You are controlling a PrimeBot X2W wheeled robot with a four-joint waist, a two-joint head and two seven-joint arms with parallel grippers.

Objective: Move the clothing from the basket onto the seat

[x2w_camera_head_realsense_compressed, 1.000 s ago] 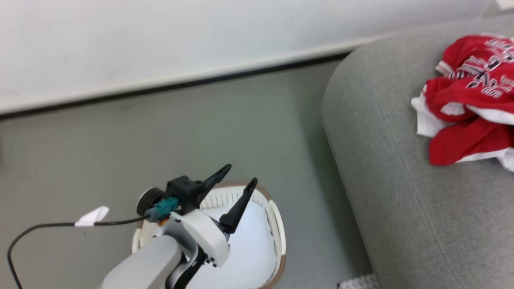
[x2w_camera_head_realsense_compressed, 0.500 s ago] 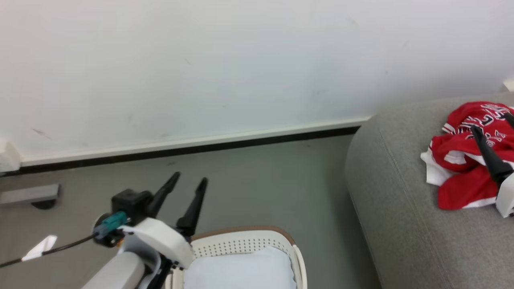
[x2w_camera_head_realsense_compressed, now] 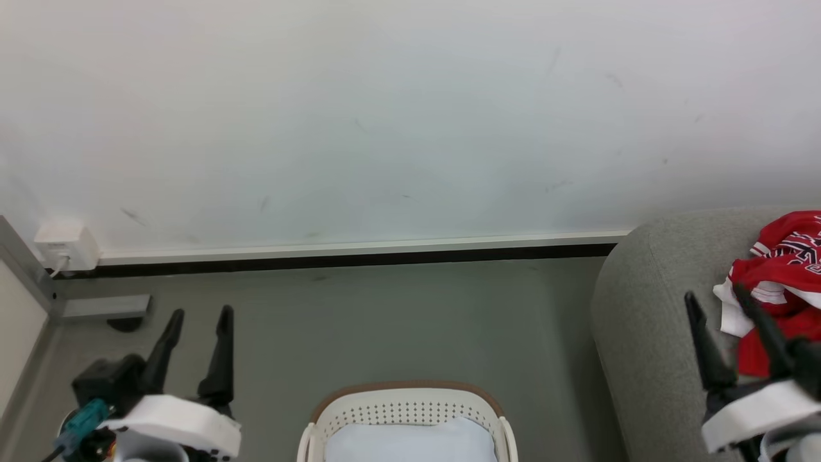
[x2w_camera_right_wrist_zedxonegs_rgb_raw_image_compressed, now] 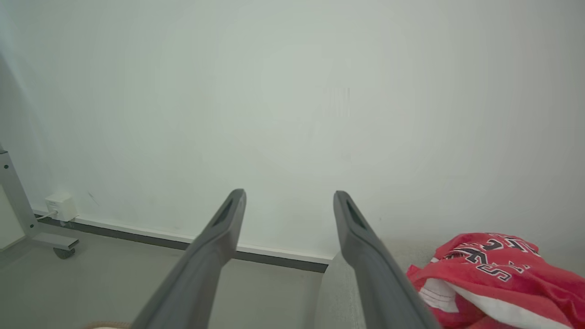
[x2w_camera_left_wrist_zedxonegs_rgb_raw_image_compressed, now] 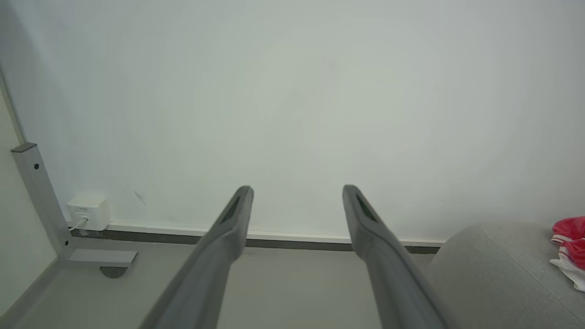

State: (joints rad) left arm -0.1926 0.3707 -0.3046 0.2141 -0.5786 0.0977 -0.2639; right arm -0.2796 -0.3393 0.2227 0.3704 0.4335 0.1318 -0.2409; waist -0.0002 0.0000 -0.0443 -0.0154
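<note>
White wall (x2w_camera_head_realsense_compressed: 385, 115), grey floor (x2w_camera_head_realsense_compressed: 385, 321). We find the clothing (x2w_camera_head_realsense_compressed: 786, 282) heaped on the seat (x2w_camera_head_realsense_compressed: 641, 333), far right; the basket (x2w_camera_head_realsense_compressed: 404, 401), near centre, holds a pale pad (x2w_camera_head_realsense_compressed: 410, 439). The left pincer (x2w_camera_head_realsense_compressed: 200, 312) and right pincer (x2w_camera_head_realsense_compressed: 713, 293), 2 in all, gape wide and empty. Risk, in our judgement: the right pincer, close by, snags the heap.

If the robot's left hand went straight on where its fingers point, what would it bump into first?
Probably the white wall: the left hand, open, aims at it, with nothing visible between, though depth is unclear.
</note>
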